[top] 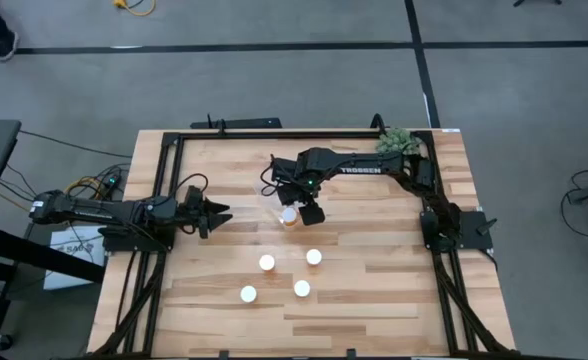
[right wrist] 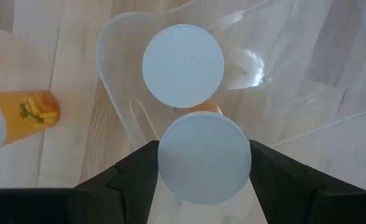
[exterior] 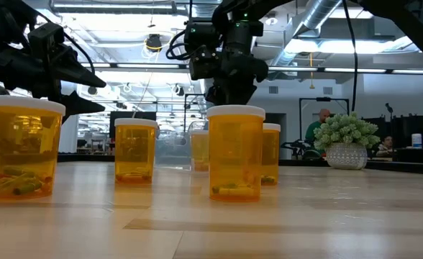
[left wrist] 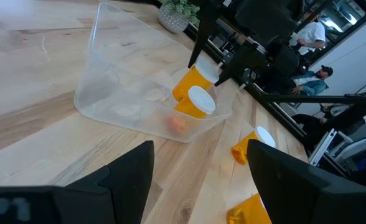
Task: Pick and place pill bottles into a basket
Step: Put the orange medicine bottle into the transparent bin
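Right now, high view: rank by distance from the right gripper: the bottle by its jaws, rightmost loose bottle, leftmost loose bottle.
1. Bottle by the jaws, just beside the right gripper.
2. Rightmost loose bottle, mid-table.
3. Leftmost loose bottle, toward the front-left.

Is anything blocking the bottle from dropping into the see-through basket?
Nothing visible blocks it. The right gripper holds a pill bottle right over the basket; one bottle already stands inside, with room beside it.

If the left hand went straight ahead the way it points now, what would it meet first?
Most likely the clear basket, which fills the left wrist view directly ahead of the open left hand, with two pill bottles at its far side. Bare table lies between; depth is uncertain.
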`<action>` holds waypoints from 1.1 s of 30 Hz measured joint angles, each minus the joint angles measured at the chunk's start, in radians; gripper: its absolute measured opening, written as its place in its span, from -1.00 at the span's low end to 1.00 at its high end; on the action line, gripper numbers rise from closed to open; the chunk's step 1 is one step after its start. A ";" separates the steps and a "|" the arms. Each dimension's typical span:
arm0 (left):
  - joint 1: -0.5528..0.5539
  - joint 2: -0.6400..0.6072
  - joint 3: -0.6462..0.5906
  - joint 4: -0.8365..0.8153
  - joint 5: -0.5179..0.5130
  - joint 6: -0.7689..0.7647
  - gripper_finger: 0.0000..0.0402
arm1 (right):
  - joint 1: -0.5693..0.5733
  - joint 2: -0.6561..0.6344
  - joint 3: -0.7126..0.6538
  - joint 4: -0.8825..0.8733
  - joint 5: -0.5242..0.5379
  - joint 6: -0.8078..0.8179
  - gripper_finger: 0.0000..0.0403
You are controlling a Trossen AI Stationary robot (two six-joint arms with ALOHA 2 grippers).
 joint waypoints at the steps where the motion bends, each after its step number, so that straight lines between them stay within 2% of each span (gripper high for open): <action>1: 0.000 0.000 0.000 0.000 0.000 0.000 0.23 | 0.000 0.000 0.000 0.000 0.000 0.000 0.12; 19: 0.000 0.000 0.000 0.000 0.000 0.000 0.23 | 0.000 0.000 0.000 0.007 0.008 0.004 0.21; 26: 0.000 0.000 0.000 0.000 0.000 0.000 0.23 | 0.000 -0.009 0.006 -0.008 0.134 0.034 0.22; 33: 0.000 0.000 0.000 0.000 0.000 0.000 0.23 | 0.020 -0.008 0.119 -0.131 0.146 0.127 0.22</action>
